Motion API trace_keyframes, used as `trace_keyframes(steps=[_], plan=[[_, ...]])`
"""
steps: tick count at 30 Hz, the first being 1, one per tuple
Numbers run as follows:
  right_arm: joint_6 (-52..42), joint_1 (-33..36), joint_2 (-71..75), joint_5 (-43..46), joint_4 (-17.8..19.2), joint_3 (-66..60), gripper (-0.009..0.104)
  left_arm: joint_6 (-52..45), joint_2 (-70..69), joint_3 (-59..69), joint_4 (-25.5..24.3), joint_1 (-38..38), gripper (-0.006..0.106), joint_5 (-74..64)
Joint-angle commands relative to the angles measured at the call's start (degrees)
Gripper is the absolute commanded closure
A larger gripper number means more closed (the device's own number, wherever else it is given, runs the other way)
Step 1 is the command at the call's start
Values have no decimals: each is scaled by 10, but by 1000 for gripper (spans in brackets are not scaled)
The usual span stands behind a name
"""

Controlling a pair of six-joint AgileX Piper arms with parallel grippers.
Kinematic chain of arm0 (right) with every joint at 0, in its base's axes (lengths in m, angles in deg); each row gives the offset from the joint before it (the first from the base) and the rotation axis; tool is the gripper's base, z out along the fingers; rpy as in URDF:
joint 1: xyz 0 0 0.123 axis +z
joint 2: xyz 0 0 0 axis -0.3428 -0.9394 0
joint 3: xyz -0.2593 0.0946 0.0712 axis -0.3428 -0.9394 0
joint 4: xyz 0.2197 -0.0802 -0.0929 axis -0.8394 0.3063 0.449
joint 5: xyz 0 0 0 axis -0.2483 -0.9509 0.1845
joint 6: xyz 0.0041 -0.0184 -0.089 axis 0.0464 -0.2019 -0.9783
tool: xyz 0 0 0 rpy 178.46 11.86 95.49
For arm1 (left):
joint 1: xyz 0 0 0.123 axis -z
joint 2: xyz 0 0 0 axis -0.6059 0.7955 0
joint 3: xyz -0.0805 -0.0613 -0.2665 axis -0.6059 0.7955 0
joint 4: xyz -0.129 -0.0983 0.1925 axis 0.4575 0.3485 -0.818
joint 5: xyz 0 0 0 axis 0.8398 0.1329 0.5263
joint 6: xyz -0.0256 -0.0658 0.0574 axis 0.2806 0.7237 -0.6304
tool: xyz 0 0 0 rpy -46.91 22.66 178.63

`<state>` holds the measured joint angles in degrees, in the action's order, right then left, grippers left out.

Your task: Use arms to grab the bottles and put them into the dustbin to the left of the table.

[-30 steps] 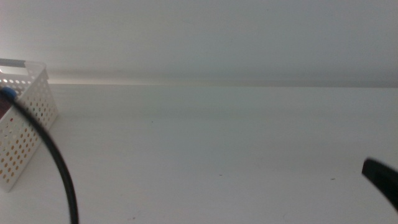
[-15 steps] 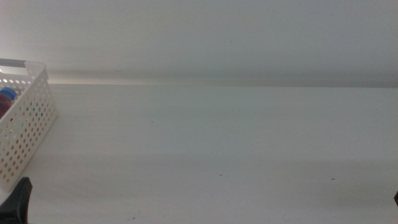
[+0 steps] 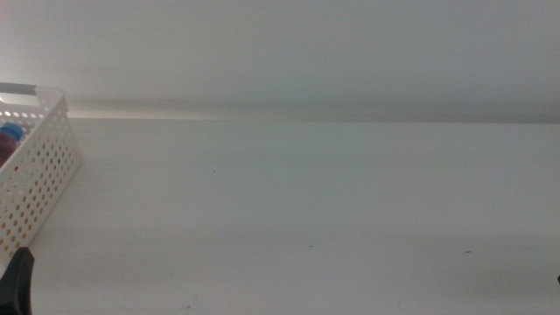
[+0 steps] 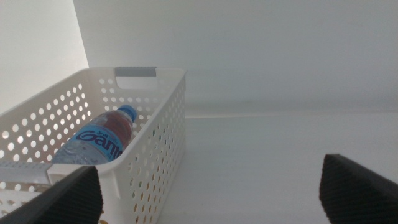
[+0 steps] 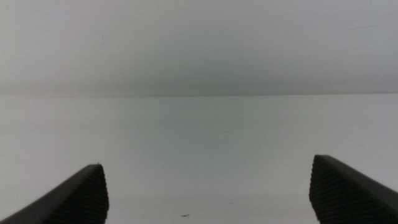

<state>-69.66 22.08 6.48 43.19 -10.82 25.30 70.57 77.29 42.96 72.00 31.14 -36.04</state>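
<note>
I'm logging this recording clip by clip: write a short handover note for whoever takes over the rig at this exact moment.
Left gripper: open, empty, beside the dustbin near the table's left end.
Right gripper: open, empty, over bare table.
In the dustbin: the blue-capped water bottle, lying down, red between its label and cap; the wall hides the rest.
Done: no bottle shows on the table in any view.
Left: check that all bottles are binned; otherwise nothing more is visible to pick up.
</note>
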Motion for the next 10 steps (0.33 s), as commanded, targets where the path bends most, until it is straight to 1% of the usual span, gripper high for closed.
trace_keyframes(steps=[1, 10], plan=[[-6, -3, 22, 8, 3, -25, 10, 6, -25, 24, 1, -1, 7, 9], [-6, -3, 22, 16, 2, -25, 10, 6, -24, 24, 2, -1, 7, 9]])
